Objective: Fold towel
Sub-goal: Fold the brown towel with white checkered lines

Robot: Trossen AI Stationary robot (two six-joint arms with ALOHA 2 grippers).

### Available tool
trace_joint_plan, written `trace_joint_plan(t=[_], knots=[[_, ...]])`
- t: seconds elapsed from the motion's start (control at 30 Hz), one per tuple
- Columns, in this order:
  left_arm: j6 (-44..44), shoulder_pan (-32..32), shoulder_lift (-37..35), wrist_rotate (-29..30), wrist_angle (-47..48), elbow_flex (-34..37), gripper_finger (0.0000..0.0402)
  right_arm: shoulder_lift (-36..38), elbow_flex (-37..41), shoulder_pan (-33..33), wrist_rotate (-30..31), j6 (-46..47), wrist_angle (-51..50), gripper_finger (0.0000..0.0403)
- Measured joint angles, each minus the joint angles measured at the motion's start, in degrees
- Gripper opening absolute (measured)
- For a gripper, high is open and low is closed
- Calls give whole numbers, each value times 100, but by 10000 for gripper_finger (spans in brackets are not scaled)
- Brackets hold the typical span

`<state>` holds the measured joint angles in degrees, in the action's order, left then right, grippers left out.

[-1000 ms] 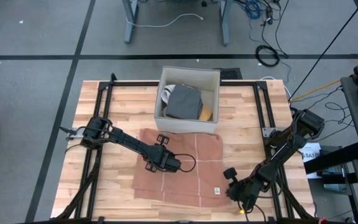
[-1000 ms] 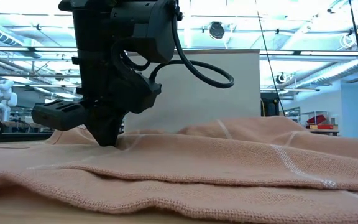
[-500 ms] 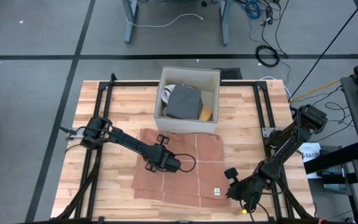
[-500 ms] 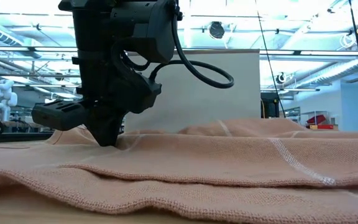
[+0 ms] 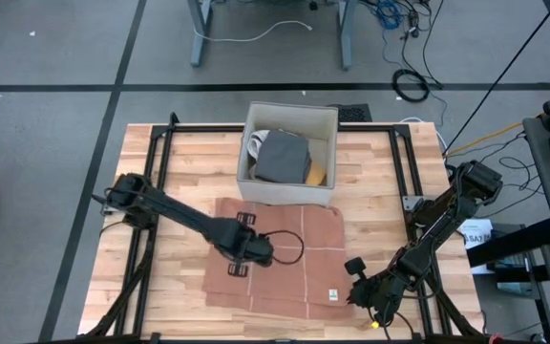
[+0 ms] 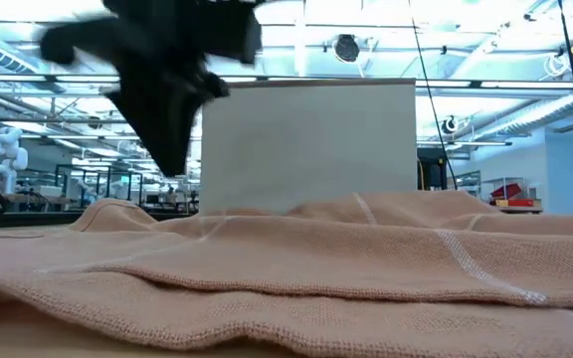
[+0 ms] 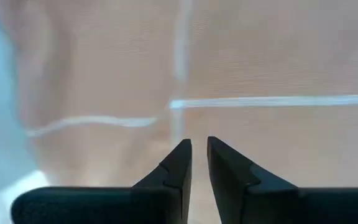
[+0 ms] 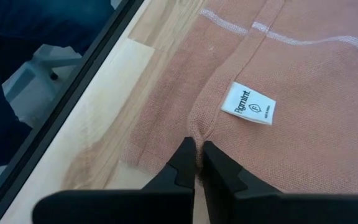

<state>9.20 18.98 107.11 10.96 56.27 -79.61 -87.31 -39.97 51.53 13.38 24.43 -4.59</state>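
The wooden table carries a white box at its far middle edge; inside lies a folded grey cloth, with something white at one side and something yellow at the other. Touching the box's near wall, the pink towel lies spread in loose, doubled layers toward the table's near edge, roughly square, so no long axis is clear; pale stripes cross it both ways. Its white label faces up near the near right corner.

The left gripper hangs over the towel's left half, raised clear of the cloth in the low view, its jaws narrow with a thin slit between the fingertips and nothing in it. The right gripper sits low at the towel's near right edge beside the label, its jaws closed together; whether cloth is pinched between them cannot be told.
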Motion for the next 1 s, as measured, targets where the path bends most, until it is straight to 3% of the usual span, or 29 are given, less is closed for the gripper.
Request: trace_joint_plan(t=[0.3, 0.63, 0.8, 1.0], knots=[[1072, 1055, -171, -466, -2, -7, 70, 0, 0, -2, 3, 0, -1, 4], [2452, 1897, -171, -599, -3, 7, 133, 0, -2, -4, 3, -17, -1, 4], [2994, 2167, -171, -594, -31, 332, 161, 0, -2, -4, 5, 15, 3, 4], [3450, 2377, -171, -586, -231, 831, 168, 0, -2, -4, 5, 39, 3, 4]])
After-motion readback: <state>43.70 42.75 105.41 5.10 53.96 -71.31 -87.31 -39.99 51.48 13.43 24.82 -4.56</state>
